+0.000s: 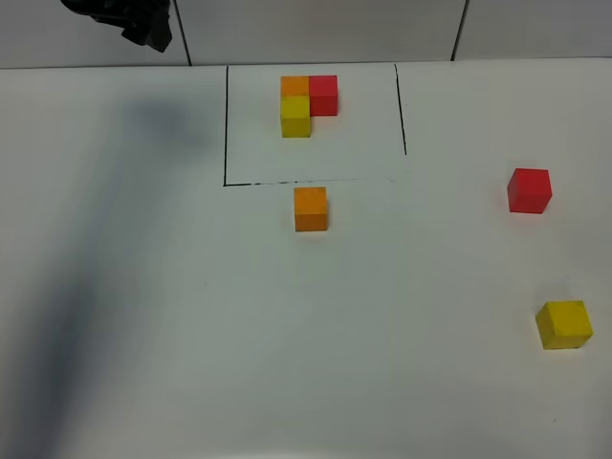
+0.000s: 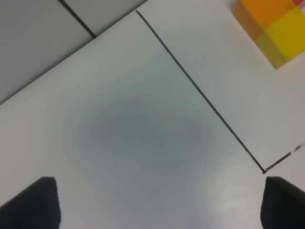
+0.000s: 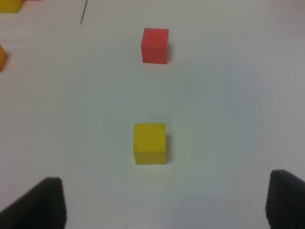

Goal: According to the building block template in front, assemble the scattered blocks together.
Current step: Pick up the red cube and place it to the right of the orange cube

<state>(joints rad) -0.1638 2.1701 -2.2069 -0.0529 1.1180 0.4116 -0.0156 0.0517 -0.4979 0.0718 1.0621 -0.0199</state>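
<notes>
You are at the very start: on the white tabletop (image 1: 143, 316) nothing is assembled yet, as far as the views show. The black outline (image 1: 227, 124) drawn at the far middle is the nearest thing to a container, and it holds only the template (image 1: 308, 103), an L of small orange, red and yellow cubes touching one another; no box, tray or bin is in view. All the joining is left to do. The loose orange cube (image 1: 310, 208) sits just outside the outline's near edge, touching nothing. The red cube (image 1: 529, 190) and the yellow cube (image 1: 563, 324) lie well apart from it on the right, and apart from each other. Your right end effector (image 3: 167, 202) is open and empty, with the yellow cube ahead of it and the red one beyond. Your left end effector (image 2: 159, 205) is spread wide too, gripping nothing, over bare tabletop near the outline's corner.
</notes>
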